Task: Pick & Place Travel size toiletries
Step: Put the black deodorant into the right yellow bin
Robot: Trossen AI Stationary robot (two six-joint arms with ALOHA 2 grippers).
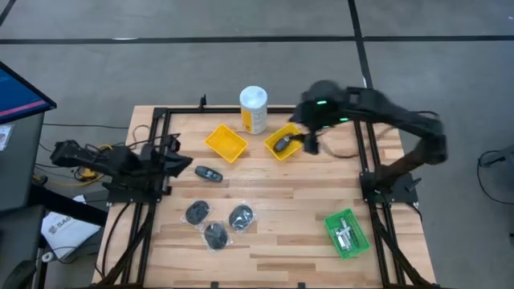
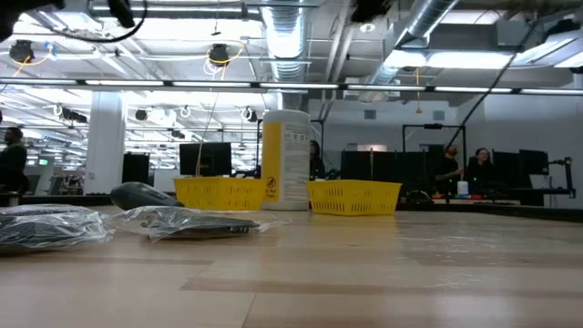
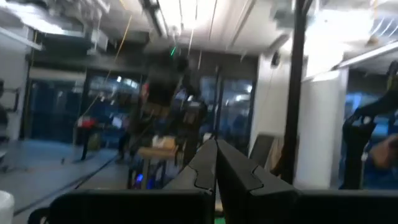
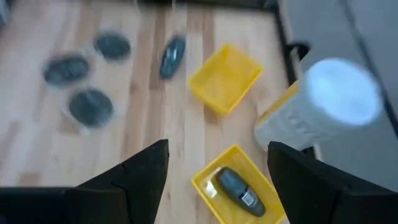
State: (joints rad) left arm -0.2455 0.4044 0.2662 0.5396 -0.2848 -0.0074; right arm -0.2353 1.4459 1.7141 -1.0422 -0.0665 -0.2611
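1 black oblong piece (image 1: 283, 144) lay inside the right-hand yellow tray (image 1: 273, 148), just right of centre in the upper half of the high view, so by the look of it 1 placement was done. The other yellow tray (image 1: 226, 142), to its left, looked empty. The second black oblong piece (image 1: 210, 173) lay on the bare wooden table (image 1: 305, 217) at centre left, and the 3 wrapped dark grey discs (image 1: 218, 222) sat in a cluster below it, toward the lower centre. A green tray (image 1: 348, 234) with small silver pieces stood at the lower right. My judgement is that most of the task remained: 1 oblong piece and 3 discs were not yet in a tray.

The right gripper (image 1: 308, 143) hung just right of the filled tray in the high view, its fingers spread apart and holding nothing. In the right wrist view the placed piece (image 4: 235, 187) showed between the 2 dark fingers (image 4: 134, 174), low in the frame and apart from both, which suggests it was released. The tall yellow canister with a white cap (image 1: 253, 108) stood just above the trays.

The left gripper (image 1: 181, 166) hung over the left edge of the table, pinched closed and empty, near the loose oblong piece but apart from it.
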